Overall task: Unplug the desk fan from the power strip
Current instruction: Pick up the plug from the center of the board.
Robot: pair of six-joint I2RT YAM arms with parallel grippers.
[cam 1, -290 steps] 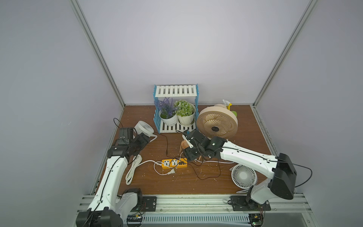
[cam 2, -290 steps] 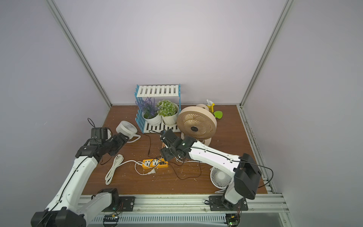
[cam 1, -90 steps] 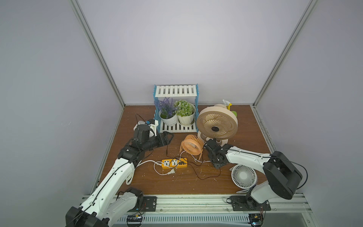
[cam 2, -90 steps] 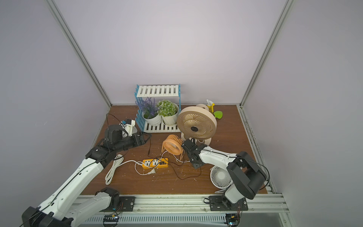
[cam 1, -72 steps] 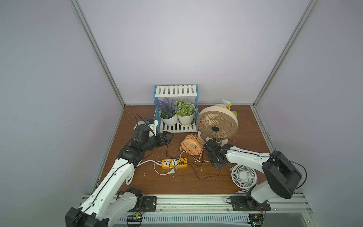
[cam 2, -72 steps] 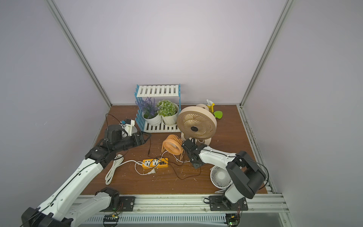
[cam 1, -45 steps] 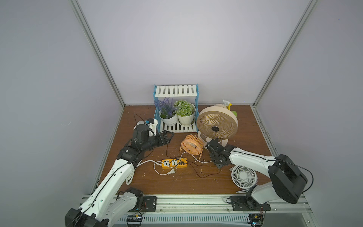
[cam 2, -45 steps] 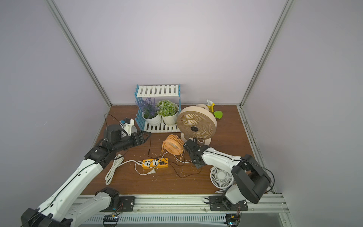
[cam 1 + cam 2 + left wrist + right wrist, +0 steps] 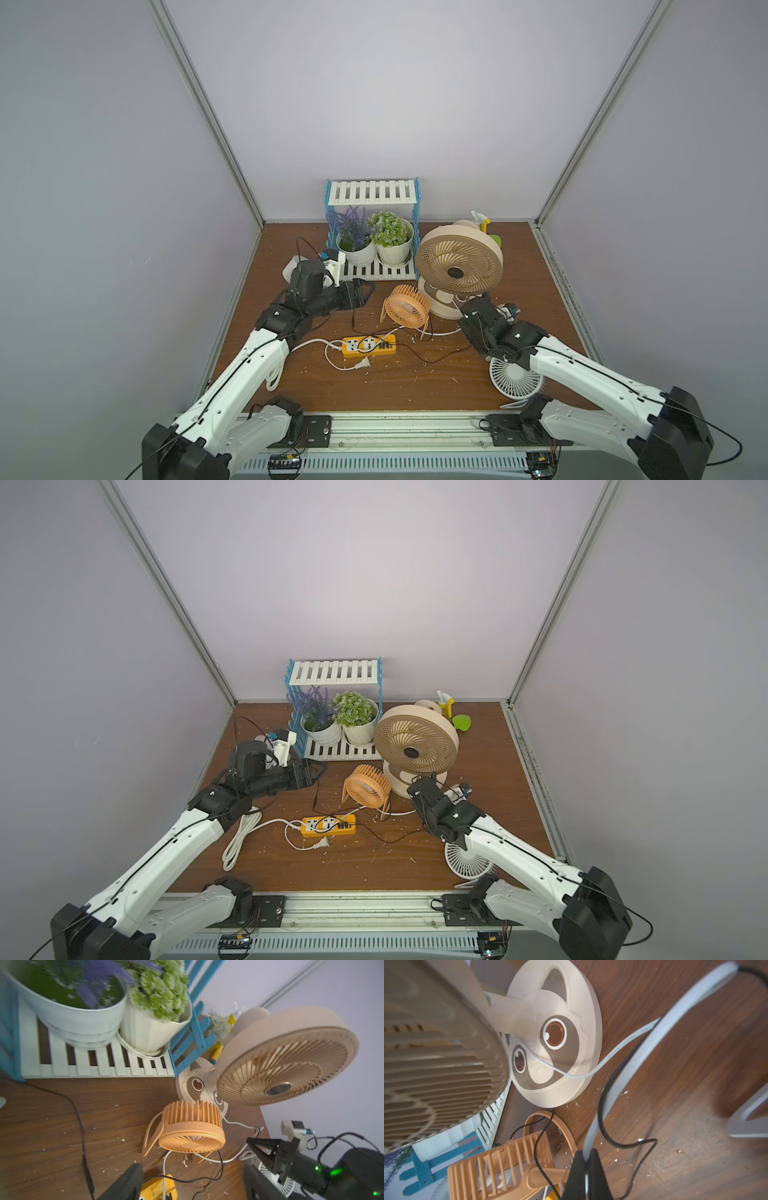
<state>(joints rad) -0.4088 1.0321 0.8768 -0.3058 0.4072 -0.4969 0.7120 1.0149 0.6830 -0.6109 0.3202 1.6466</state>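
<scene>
power strip (image 9: 368,345) sits mid-frame on the tabletop (image 9: 415,386). right end effector (image 9: 585,1155) is clamped on a white cord (image 9: 695,991), left end effector (image 9: 365,289) hangs upper left of the strip, jaws apart.

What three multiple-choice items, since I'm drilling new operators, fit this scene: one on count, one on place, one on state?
1. How many potted plants sit on the rack? A four; B one; C two.
2. Where does the orange fan stand? A on the table beside the beige fan's base; B on the rack; C on the power strip.
3. The right gripper is: A open; B shut on the white cord; C shut on the orange fan.
Key: C, two white pots show; A, it stands by that base; B, the right wrist view shows the cord pinched.
</scene>
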